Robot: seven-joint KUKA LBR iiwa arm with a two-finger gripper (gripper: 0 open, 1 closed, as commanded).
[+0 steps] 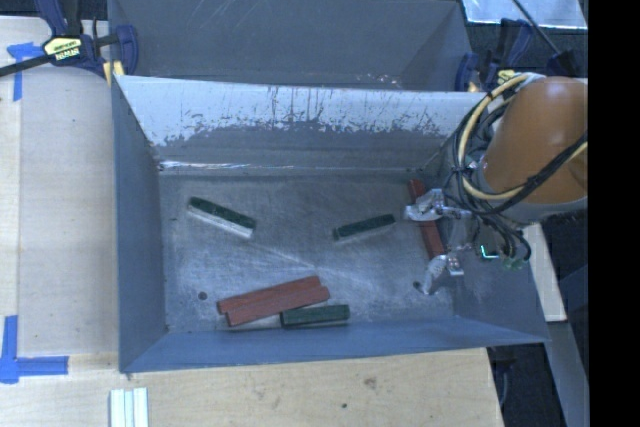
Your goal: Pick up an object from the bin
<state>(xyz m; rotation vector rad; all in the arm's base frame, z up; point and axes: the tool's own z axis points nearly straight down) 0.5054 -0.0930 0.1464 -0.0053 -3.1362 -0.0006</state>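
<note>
Spreading its two fingers apart, the pincer (430, 250) hangs low at the bin's (300, 347) right end, one metal fingertip toward the back wall and the other toward the front wall. Directly between those fingers lies a short red-brown bar (431, 233), lengthways along the line from one finger to the other; I cannot tell whether either finger touches it. Just behind the pincer, to its right, sits the arm's rounded orange cover (535, 140), wrapped with black and yellow cables (470, 155). A slim dark green bar (364, 227) lies near the pincer's left on the bin floor, slightly tilted and apart from everything else. Farther left and toward the front wall, a second dark green bar (315, 316) lies flat. It touches the end of a long red-brown bar (272, 300), which lies just beside it at a slight slant. Farthest from the pincer, well to its left, rests a dark green bar with a pale edge (222, 216), angled and alone on the scuffed grey floor.
</note>
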